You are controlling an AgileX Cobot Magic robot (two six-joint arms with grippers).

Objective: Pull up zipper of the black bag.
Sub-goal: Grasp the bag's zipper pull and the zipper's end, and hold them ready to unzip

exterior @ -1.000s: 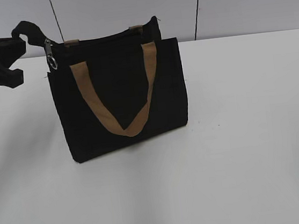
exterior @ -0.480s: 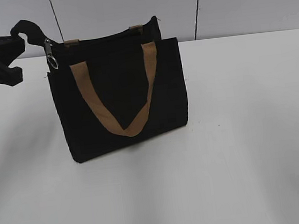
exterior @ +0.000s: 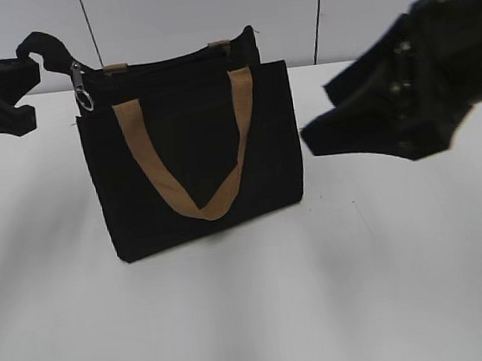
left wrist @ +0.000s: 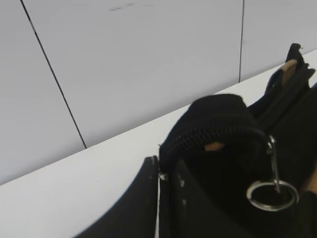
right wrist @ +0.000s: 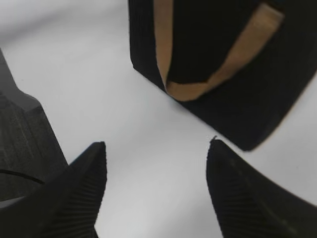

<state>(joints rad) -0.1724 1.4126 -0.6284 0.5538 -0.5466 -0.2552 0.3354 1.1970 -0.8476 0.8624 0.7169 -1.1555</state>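
At the right of the exterior frame, nearest the camera, the right end effector [exterior: 317,119] hangs blurred above the white bench [exterior: 323,293] with its two ridged fingers spread wide apart, holding nothing. The black fabric bag with tan strap handles [exterior: 195,159] stands upright left of centre. At its upper left corner, beside the silver ring zipper pull [exterior: 85,100], the left end effector [left wrist: 159,178] is closed on the bag's black end tab [exterior: 43,48].

The black bag [exterior: 195,159] stands upright on the white table, near the back wall; a tan handle [exterior: 190,151] hangs in a V down its front; its zipper pull [exterior: 82,87] with a metal ring dangles at the upper-left corner.
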